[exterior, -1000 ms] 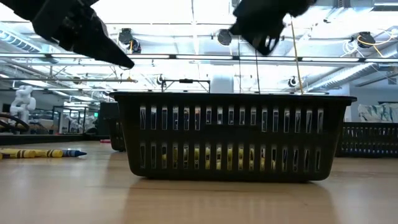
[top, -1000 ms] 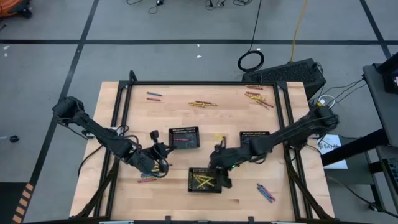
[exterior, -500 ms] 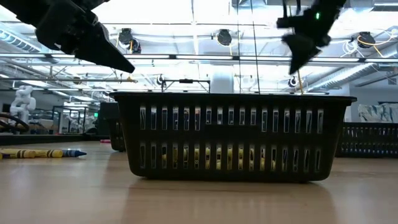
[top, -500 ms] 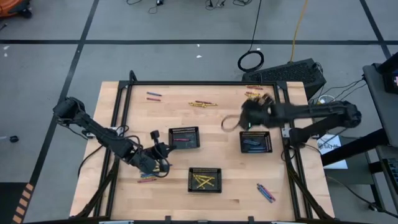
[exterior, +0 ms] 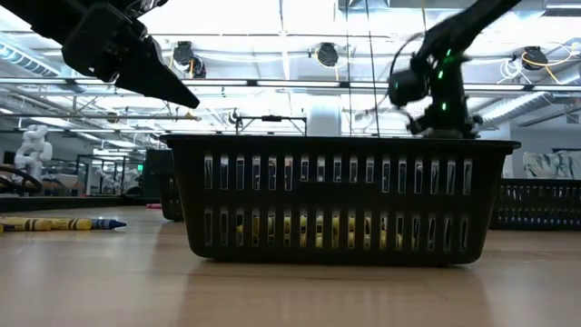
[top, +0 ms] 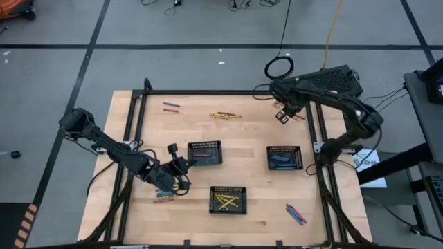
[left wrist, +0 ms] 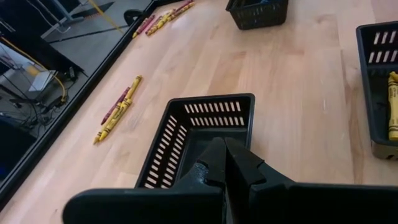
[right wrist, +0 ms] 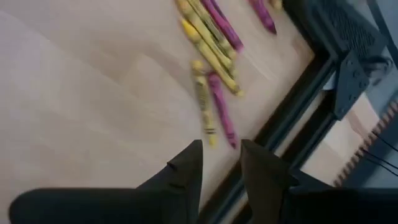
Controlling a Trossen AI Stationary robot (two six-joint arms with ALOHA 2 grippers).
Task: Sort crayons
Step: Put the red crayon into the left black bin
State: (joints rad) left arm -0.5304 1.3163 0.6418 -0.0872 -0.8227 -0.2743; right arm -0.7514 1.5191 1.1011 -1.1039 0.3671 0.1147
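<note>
Near edge: yellow crayons (top: 226, 201) sorted in front tray (top: 228, 190). My left gripper (top: 181, 167) closed, empty, parked by pink tray (top: 205, 146). Far corner: right gripper (top: 282, 115) open, empty, over loose crayons (right wrist: 211, 43), lining up pick.

Table (top: 249, 159): pale wood top, black frame rails.
Trays: three black mesh, w/ one left of centre (top: 205, 153), one right (top: 284, 158), one near front edge (top: 228, 200).
Loose crayons: far-left pair (top: 171, 106), far-centre bunch (top: 225, 115), far-right pile (right wrist: 208, 37), front-right few (top: 295, 214), front-left few (top: 163, 198).
</note>
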